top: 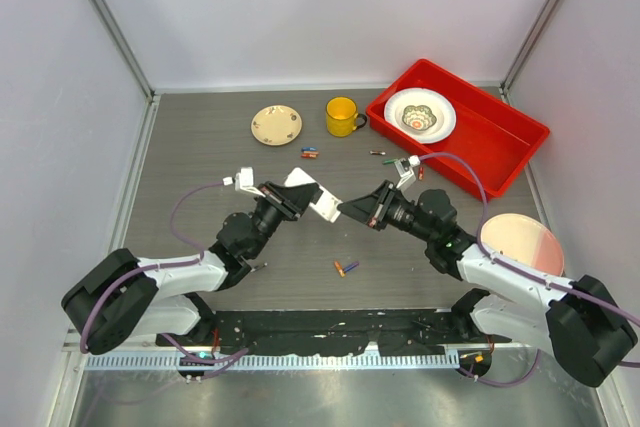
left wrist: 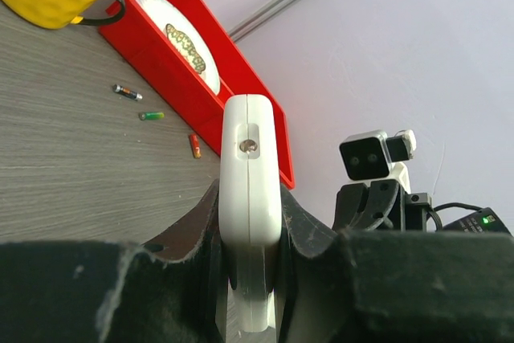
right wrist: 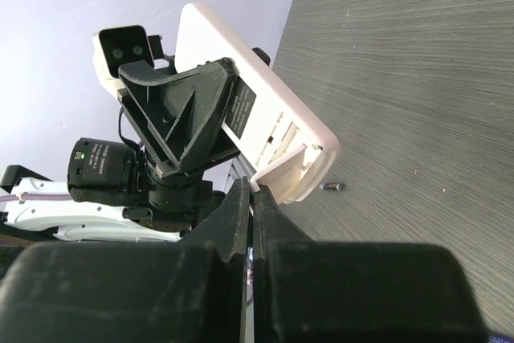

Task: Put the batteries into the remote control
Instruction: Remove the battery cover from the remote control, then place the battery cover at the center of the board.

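Note:
My left gripper (top: pixel 300 197) is shut on the white remote control (top: pixel 322 202) and holds it above the table's middle. In the left wrist view the remote control (left wrist: pixel 250 166) stands edge-on between the fingers (left wrist: pixel 299 222). In the right wrist view its back (right wrist: pixel 265 110) faces me, with the thin battery cover (right wrist: pixel 283 173) hinged outward. My right gripper (right wrist: pixel 255 192) is shut on that cover's edge. Loose batteries lie on the table: a pair (top: pixel 310 153) near the mug, three (top: pixel 380 154) by the tray, two (top: pixel 346 268) near the front.
A yellow mug (top: pixel 341 115) and a small patterned plate (top: pixel 276 125) stand at the back. The red tray (top: pixel 500 142) at the back right holds a white bowl (top: pixel 420 114). A pink plate (top: pixel 520 244) lies at the right, beside my right arm.

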You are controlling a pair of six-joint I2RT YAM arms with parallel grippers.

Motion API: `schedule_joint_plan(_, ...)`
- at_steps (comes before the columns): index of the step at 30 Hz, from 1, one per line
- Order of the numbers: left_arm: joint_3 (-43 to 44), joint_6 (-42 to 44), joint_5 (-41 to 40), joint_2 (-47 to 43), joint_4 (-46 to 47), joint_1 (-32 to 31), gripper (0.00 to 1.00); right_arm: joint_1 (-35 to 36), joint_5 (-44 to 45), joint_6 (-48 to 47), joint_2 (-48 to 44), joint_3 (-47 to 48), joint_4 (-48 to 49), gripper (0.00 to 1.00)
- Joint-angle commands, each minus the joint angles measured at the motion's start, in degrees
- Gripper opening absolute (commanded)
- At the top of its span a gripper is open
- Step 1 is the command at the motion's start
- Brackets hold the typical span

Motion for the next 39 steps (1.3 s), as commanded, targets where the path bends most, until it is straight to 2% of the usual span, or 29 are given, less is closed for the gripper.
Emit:
schedule_joint_plan(1, -0.3, 0.9, -3.1, -1.8, 3.1, 1.3, 0.00, -1.7, -4.3, -1.0, -3.0, -0.9, 2.9, 0.01)
schedule_joint_plan(7, 0.4, 1.2, -7.2, -7.3, -10.6, 5.7, 0.00, -6.6, -6.1, -4.7, -12.8, -1.8, -4.0, 0.01)
schedule_joint_plan(11, 0.5, 1.1, -8.6, -11.8, -15.4, 8.0, 0.00, -8.7, -6.1, -5.1, -12.2, -2.3, -5.0, 0.01)
schedule_joint_plan(15, 0.4, 0.4, -6.5, -14.7, -17.6, 8.3, 0.00, -9.3, 4.8, -5.9, -8.4, -4.0, -3.2, 0.01)
schedule_joint_plan(17, -0.2, -0.8, -5.2, -15.8, -18.7, 8.3, 0.00, -9.6, 6.9, -6.4, -3.8, -3.8, 0.6, 0.01)
schedule_joint_plan(19, -1.8, -1.9, -4.0, -17.8, -18.7, 8.3, 0.00, -11.5, 3.5, -9.1, 1.4, -1.0, 0.3, 0.01)
schedule_joint_plan(20, -2.4, -3.2, -3.6, -18.7, -18.6, 8.3, 0.00, -12.2, 1.6, -9.9, 6.8, 2.0, 0.4, 0.01)
schedule_joint_plan(22, -4.0, -4.0, -3.1, -21.2, -18.9, 8.3, 0.00, -13.8, -2.5, -9.9, 11.2, 3.2, 4.3, 0.01)
schedule_joint_plan(31, -7.1, -4.9, -2.0, -30.6, -23.8, 8.3, 0.00, -17.3, -9.5, -7.7, 35.5, 10.8, 16.9, 0.01)
schedule_joint_plan(35, -8.4, -4.8, -2.9, -34.4, -25.0, 8.3, 0.00, -18.4, -12.1, -2.2, 42.2, 11.4, 24.8, 0.01)
schedule_joint_plan(39, -9.1, -4.9, -3.3, -34.9, -24.7, 8.3, 0.00, -19.0, -13.8, -0.1, 45.6, 10.6, 28.4, 0.01)
